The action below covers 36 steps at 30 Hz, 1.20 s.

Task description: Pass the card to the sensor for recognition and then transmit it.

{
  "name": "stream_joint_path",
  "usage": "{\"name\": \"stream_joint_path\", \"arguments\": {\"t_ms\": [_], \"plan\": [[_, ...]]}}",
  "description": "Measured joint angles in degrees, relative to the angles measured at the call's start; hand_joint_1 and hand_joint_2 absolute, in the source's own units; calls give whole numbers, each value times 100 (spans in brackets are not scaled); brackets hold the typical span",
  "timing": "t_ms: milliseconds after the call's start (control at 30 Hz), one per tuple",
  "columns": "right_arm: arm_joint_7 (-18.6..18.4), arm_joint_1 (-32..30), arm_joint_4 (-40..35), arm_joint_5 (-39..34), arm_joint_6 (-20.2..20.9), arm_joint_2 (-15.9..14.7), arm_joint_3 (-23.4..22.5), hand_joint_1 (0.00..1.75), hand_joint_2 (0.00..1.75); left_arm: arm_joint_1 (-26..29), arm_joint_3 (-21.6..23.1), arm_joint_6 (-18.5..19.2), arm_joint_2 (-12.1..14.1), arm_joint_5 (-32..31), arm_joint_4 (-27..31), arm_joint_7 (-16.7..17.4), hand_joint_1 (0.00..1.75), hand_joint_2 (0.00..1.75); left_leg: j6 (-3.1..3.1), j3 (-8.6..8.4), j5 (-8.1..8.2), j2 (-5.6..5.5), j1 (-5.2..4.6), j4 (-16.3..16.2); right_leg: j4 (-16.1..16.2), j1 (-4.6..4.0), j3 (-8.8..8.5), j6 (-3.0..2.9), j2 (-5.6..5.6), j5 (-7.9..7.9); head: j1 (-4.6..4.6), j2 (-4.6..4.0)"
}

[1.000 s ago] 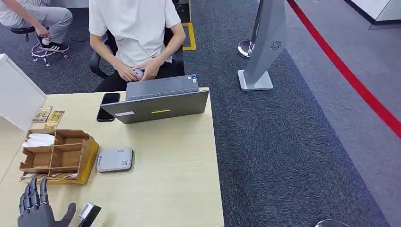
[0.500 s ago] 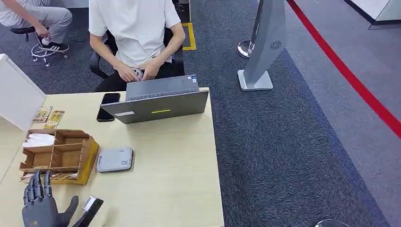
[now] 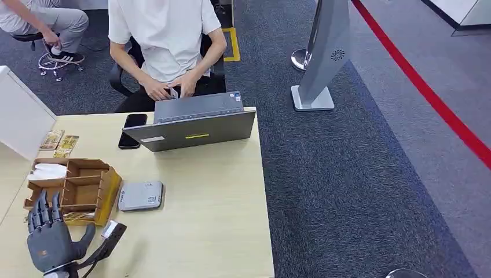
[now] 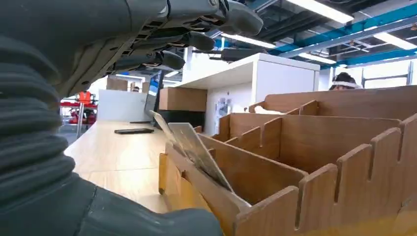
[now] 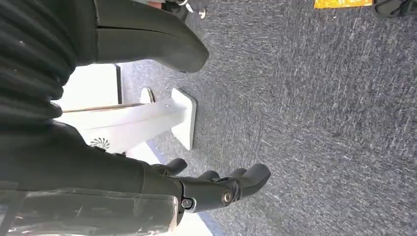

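A: Here, where is the card lying, taking the wooden organizer [image 3: 72, 188] as landmark?

B: A card [image 4: 199, 150] is leaning tilted in the organizer's near compartment, in the left wrist view. The left hand [image 3: 51, 238] is hovering just at the organizer's near edge, fingers held straight and close together and gripping nothing.

A: And the sensor?

B: The grey sensor [image 3: 140, 195] is sitting just beside the organizer, toward the laptop [image 3: 191, 124] side.

A: How is the step best done?

B: Judging from this, the hand is reaching for the card; it should be lowering over the tilted card and pinching its free upper edge, avoiding the notched dividers.

A: The right hand [image 5: 216, 184]?

B: It is hanging over the carpet, away from the organizer, fingers loosely curled, holding nothing.
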State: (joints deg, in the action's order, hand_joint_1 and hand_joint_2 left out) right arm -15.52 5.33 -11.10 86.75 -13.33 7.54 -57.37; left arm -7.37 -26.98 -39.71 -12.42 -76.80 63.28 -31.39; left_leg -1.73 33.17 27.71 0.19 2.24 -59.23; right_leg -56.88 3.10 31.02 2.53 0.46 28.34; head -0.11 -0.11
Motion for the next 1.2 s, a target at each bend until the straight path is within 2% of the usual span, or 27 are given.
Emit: {"name": "stream_joint_path", "arguments": {"t_ms": [133,400,733,833,967,1100,1200], "plan": [[0,-1,2,0,2,0,0,0,175,1,223,0,94,-18,0,62,0,175,0,0,0,0,0,0,0,0,0,0,0,0,0,0],[0,0,0,0,2,0,0,0,175,11,335,0,149,-15,0,68,0,175,0,0,0,0,0,0,0,0,0,0,0,0,0,0],[-2,-1,0,0,7,0,0,0,175,127,680,0,282,105,0,400,0,175,0,0,0,0,0,0,0,0,0,0,0,0,0,0],[-9,-1,0,-11,7,0,0,0,175,222,846,0,352,118,11,596,0,175,0,0,0,0,0,0,0,0,0,0,0,0,0,0],[-13,-3,0,-35,2,-2,0,0,175,437,1137,-2,510,57,157,1021,0,175,0,0,0,1,0,0,0,0,1,0,1,0,0,0],[-13,-3,0,-44,4,-2,-2,0,175,613,1542,4,772,101,225,1498,0,175,0,0,0,1,1,0,0,0,2,0,1,0,0,0],[-13,-3,0,-44,4,-2,-2,0,175,669,1810,9,948,127,230,1639,0,175,0,0,0,1,0,1,0,0,1,0,1,0,0,0]]}}
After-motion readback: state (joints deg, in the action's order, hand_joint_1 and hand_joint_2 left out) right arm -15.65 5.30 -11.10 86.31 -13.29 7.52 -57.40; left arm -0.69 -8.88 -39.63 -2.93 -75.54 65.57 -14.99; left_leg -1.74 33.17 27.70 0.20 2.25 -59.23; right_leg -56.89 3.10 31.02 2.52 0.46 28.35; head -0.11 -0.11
